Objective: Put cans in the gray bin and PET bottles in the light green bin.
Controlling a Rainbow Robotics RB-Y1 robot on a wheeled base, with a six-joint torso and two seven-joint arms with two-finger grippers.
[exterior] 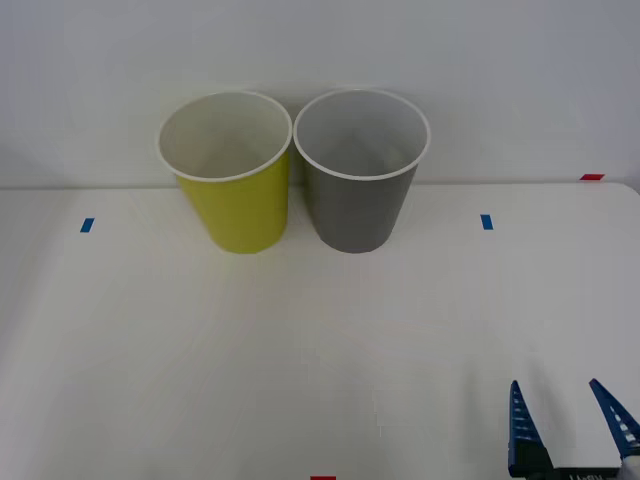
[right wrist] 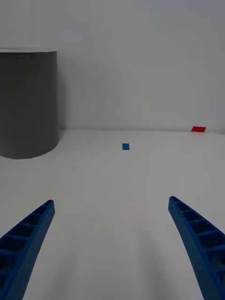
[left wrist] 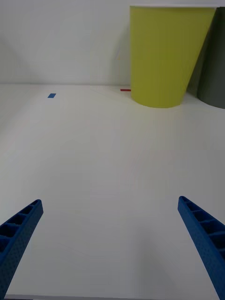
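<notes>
**Bins stand ready; both pincers wide and bare**

Bins wait at the desk's far edge while, nearest the robot, the right pincer (exterior: 568,420) hangs over the desk's near right corner, fingers spread wide, gripping nothing and touching nothing. The left pincer (left wrist: 112,243) is equally wide apart and bare above the open desk (exterior: 300,340). Farther off, the light green bin (exterior: 236,190) stands upright toward the left, the gray bin (exterior: 358,185) just beside it. I see no can or bottle lying out, so sorting looks either finished or waiting; any next move needs an item first.
</notes>
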